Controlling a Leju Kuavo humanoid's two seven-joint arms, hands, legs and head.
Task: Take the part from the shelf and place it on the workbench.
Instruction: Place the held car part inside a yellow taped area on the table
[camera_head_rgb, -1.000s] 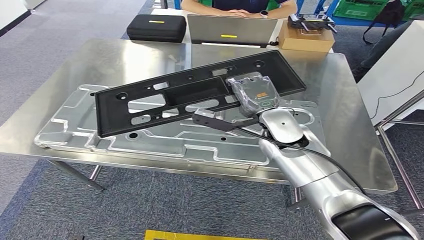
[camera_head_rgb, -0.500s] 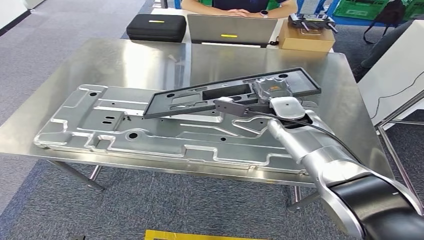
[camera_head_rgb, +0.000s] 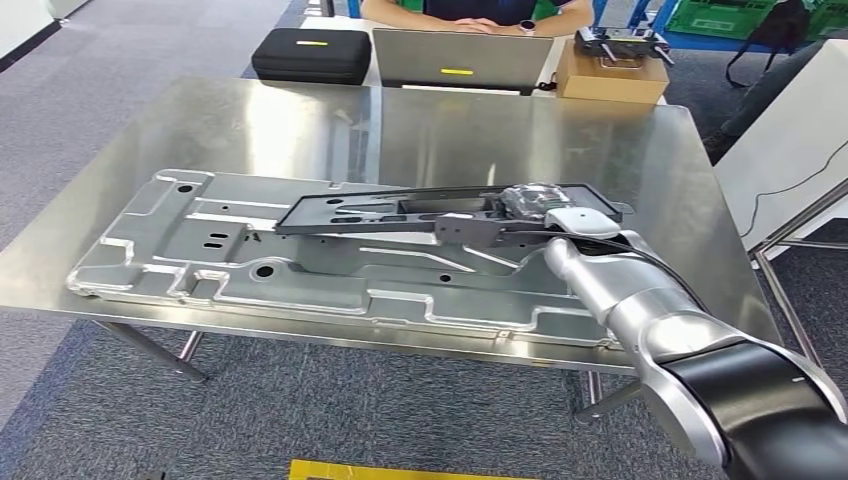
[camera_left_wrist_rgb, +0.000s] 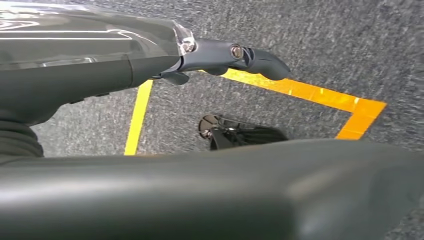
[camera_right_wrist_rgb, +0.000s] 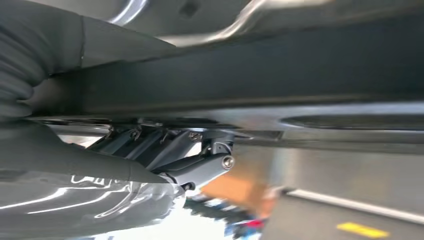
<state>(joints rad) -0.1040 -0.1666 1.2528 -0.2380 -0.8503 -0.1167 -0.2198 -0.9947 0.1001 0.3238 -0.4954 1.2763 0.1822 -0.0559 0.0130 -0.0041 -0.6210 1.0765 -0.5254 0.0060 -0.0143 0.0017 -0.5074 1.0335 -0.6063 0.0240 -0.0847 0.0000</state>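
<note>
One black frame (camera_head_rgb: 400, 212) is what you've got in the right hand (camera_head_rgb: 535, 203), gripped at its right end, held nearly flat just above the big silver panel (camera_head_rgb: 300, 280) on the steel table (camera_head_rgb: 450, 120). Fingers (camera_right_wrist_rgb: 200, 165) curl under the frame's edge in the wrist cam. Left hand (camera_left_wrist_rgb: 225, 55) hangs over carpet w/ yellow tape (camera_left_wrist_rgb: 310, 92), holding nothing, fingers look loosely extended.

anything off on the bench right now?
Nothing damaged or spilled. The black part is not flat yet: the right hand holds its right end, and it lies skewed across the metal panel on the workbench.
</note>
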